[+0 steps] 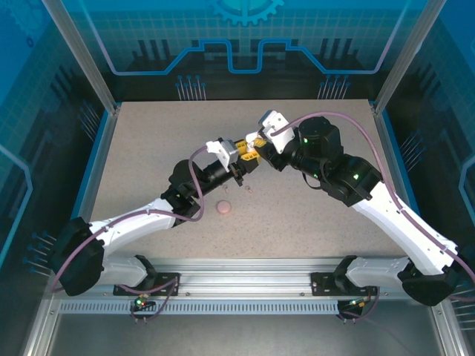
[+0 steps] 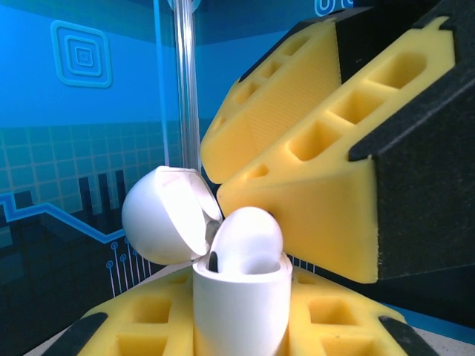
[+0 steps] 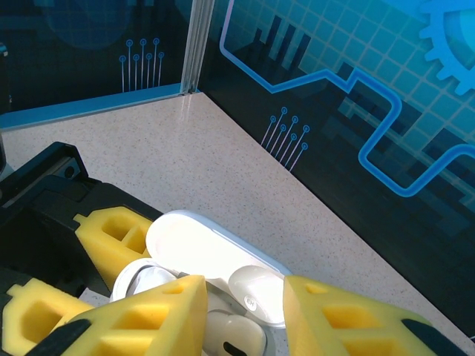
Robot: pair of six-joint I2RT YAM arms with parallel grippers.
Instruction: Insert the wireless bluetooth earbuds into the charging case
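My left gripper is shut on the white charging case, holding it upright between its yellow pads. The lid hangs open to the left. One white earbud sits in the case with its rounded head above the rim. From the right wrist I look down on the open lid and an earbud seated below it. My right gripper is open just above that earbud, its yellow fingers either side and not pressing it. Both grippers meet above the table's middle.
A small pink rounded lump lies on the speckled table in front of the grippers. Two tiny pale specks lie between it and them. Blue patterned walls and an aluminium post close the far side.
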